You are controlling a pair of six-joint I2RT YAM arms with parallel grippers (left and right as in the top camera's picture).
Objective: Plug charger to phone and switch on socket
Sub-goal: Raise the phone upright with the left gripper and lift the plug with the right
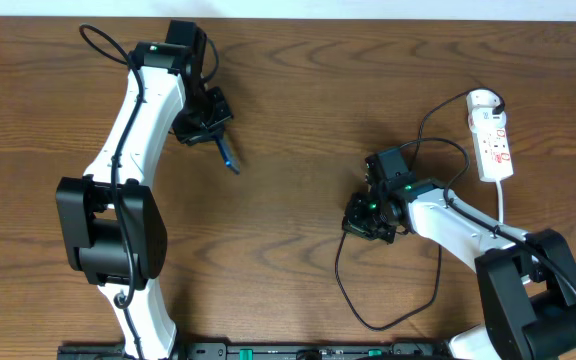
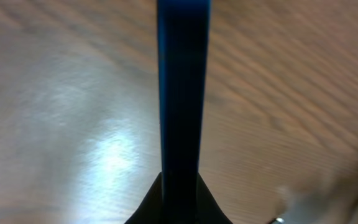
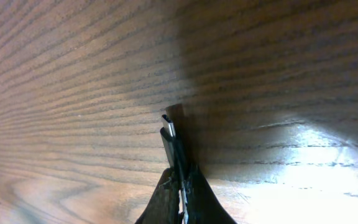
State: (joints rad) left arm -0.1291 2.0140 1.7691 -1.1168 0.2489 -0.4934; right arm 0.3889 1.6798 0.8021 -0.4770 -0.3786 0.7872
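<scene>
My left end effector [image 2: 179, 202] is clamped on the phone [image 2: 182, 93], and my right end effector [image 3: 182, 196] on the charger [image 3: 173, 146]

On the left, my fingers are closed on the phone's thin side, so it sticks out edge-on as a dark blue strip over the wooden surface [image 1: 298, 70]; the wrist view is too blurred to tell whether it touches the wood. On the right, my fingers are pinched together on the black plug just behind its small metal tip, which points away from me, close to the surface. Phone and plug tip are well apart. The charger's black cable loops over the surface by my right arm and reaches the rounded end of the white socket [image 1: 494, 145], which lies at the far right, apart from both end effectors
</scene>
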